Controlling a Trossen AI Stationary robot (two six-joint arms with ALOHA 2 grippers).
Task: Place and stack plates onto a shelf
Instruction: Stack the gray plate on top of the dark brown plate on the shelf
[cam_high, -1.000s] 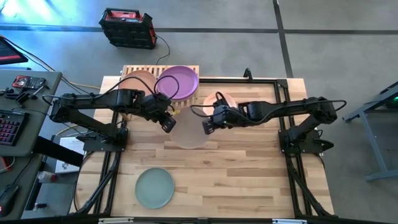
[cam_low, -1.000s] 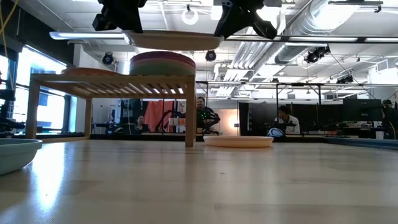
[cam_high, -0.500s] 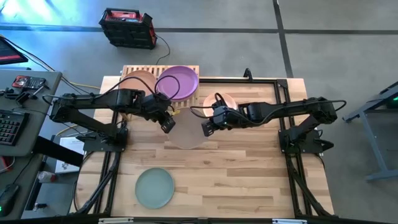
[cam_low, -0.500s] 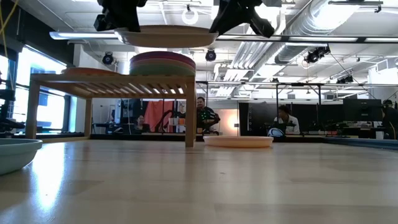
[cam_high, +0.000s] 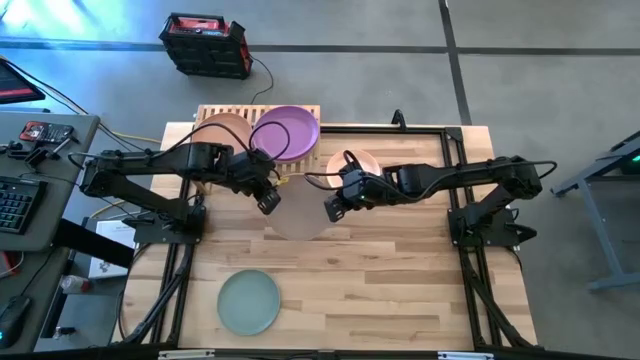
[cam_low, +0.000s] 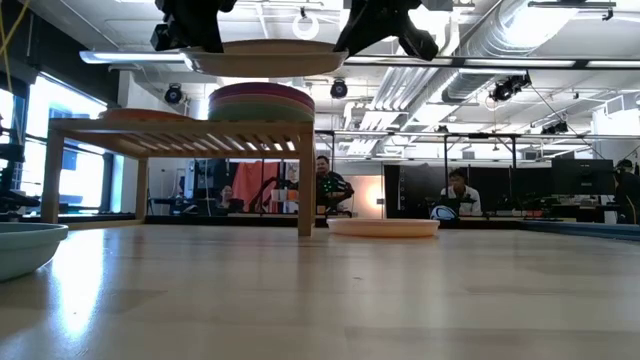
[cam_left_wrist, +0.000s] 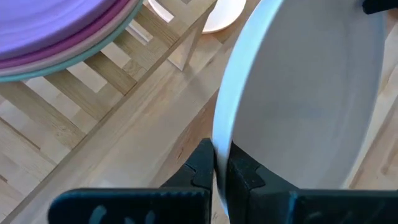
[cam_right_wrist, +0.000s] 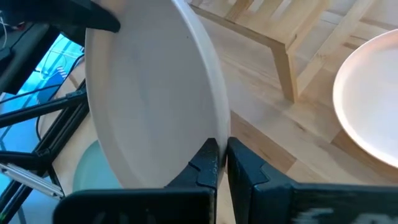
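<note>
A beige plate hangs in the air over the table's middle, near the shelf's front, between my two grippers. My left gripper is shut on its left side and my right gripper on its right side. In the low view the plate is about level and higher than the shelf's top. The slatted wooden shelf stands at the far left. It bears a stack of plates with a purple one on top and a peach-brown plate beside it. My left gripper pinches the plate's left rim between its two fingers, one above the rim and one below. The fingers slant down from the table's left. The plate is lifted clear and about level. My right gripper pinches the plate's opposite, right rim between its two fingers. It slants down from the table's right. The plate spans the gap between both grippers, clear of table and shelf.
A pale peach plate lies on the table to the right of the shelf. A sage green plate lies near the front edge, left of the middle. Bare wood lies at the front right. People sit in the room beyond the table.
My left gripper has shut on the beige plate's left rim and taken hold. The plate has risen a little and sits more level, still held by my right gripper. Both arms have stayed in place.
</note>
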